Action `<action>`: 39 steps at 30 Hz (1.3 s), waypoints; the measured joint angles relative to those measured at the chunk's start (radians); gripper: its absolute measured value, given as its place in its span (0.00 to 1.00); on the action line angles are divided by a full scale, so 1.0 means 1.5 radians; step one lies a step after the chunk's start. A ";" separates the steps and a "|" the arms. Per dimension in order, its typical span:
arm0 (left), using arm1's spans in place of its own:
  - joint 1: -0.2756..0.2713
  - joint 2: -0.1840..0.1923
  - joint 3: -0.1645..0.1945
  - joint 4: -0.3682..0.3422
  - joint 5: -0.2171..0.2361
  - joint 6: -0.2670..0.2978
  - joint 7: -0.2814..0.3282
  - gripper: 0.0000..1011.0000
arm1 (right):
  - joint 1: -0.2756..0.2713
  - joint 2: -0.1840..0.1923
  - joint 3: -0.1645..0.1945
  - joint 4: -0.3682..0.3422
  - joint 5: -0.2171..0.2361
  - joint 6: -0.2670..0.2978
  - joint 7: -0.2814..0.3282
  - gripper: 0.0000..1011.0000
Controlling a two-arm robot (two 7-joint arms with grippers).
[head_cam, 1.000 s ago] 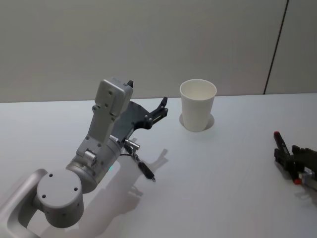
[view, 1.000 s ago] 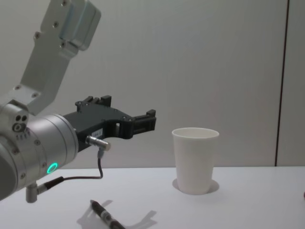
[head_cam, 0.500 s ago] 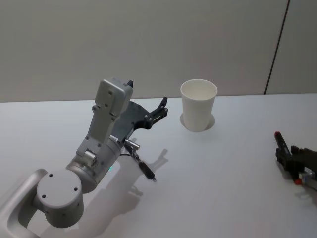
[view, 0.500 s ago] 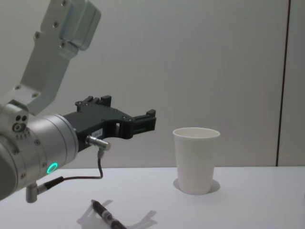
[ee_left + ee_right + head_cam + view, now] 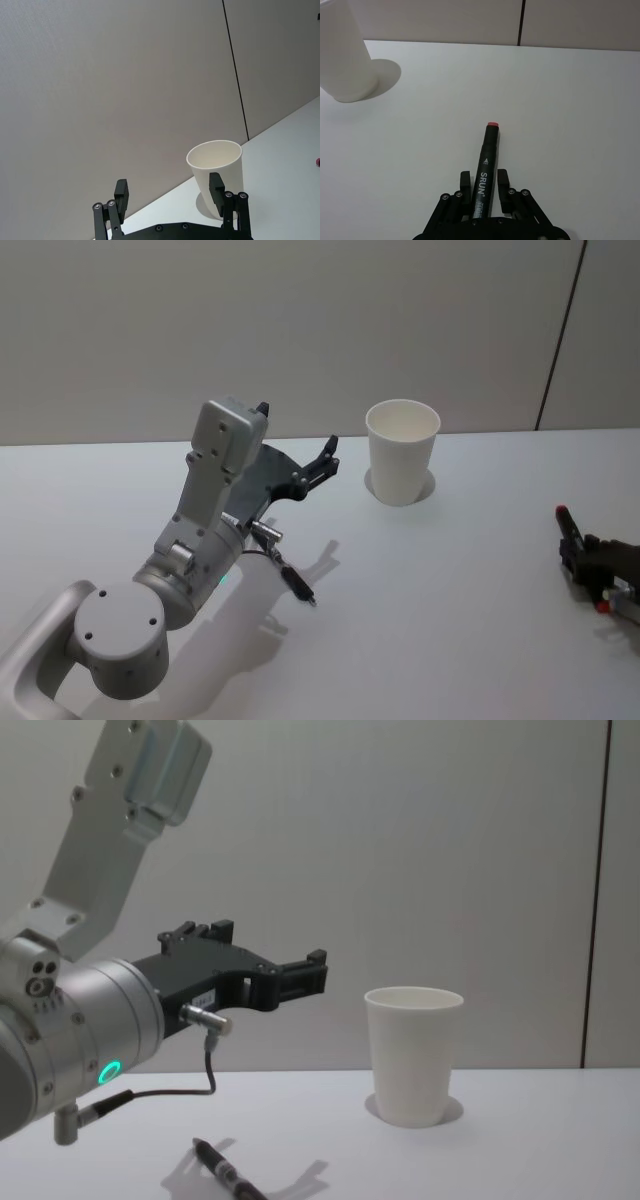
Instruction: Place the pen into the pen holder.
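Closing around the red-tipped pen (image 5: 488,145), the right pincer (image 5: 483,175) is not yet clenched; the left pincer (image 5: 169,186) gapes wide, empty.

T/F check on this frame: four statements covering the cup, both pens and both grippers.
1. The pen holder stands upright on the table. True.
2. The left gripper has its jaws shut on a pen. False: the jaws are open and empty, raised above the table.
3. The right gripper grips a marker with a red end. False: the jaws are still closing around it.
4. The black pen stands in the pen holder. False: it lies on the table beneath the left arm, apart from the holder.
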 joint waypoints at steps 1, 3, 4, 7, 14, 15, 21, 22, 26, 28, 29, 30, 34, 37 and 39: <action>0.000 0.000 0.000 0.000 0.000 0.000 0.000 0.99 | 0.000 0.000 0.000 0.000 0.000 0.000 0.000 0.31; 0.000 0.000 0.000 0.000 0.000 0.000 0.000 0.99 | 0.000 0.000 0.000 0.000 0.000 0.000 0.000 0.30; 0.000 0.000 0.000 0.000 0.000 0.000 0.000 0.99 | 0.000 0.000 0.000 0.000 0.000 0.001 0.000 0.29; 0.000 0.000 0.000 0.000 0.000 0.000 0.000 0.99 | 0.000 0.000 0.000 0.000 0.000 0.001 0.000 0.27; 0.000 0.000 0.000 0.000 0.000 0.000 0.000 0.99 | 0.000 0.000 0.000 0.000 0.000 0.001 0.000 0.22; 0.000 0.000 0.000 0.000 0.000 0.000 0.000 0.99 | 0.000 0.000 0.000 0.000 0.000 0.001 0.000 0.22; 0.000 0.000 0.000 0.000 0.000 0.000 0.000 0.99 | 0.000 0.000 0.000 0.000 0.000 0.001 0.000 0.19; 0.000 0.000 0.000 0.000 0.000 0.000 0.000 0.99 | 0.000 0.000 0.000 0.000 0.000 0.001 0.000 0.19; 0.000 0.000 0.000 0.000 0.000 0.000 0.000 0.99 | 0.000 0.000 0.000 0.000 0.000 0.001 0.000 0.19; 0.000 0.000 0.000 0.000 0.000 0.000 0.000 0.99 | 0.000 0.000 0.000 0.000 0.000 0.001 0.000 0.18; 0.000 0.000 0.000 0.000 0.000 0.000 0.000 0.99 | 0.000 0.000 0.000 0.000 0.000 0.001 0.000 0.18; 0.000 0.000 0.000 0.000 0.000 0.000 0.000 0.99 | 0.000 0.000 0.000 0.000 0.000 0.001 0.000 0.18; 0.000 0.000 0.000 0.000 0.000 0.000 0.000 0.99 | 0.000 0.000 0.000 0.000 0.000 0.001 0.000 0.18; 0.000 0.000 0.000 0.000 0.000 0.000 0.000 0.99 | 0.000 0.000 0.000 0.000 0.000 0.001 0.000 0.18; 0.000 0.000 0.000 0.000 0.000 0.000 0.000 0.99 | 0.000 0.000 0.000 0.000 0.000 0.001 0.000 0.18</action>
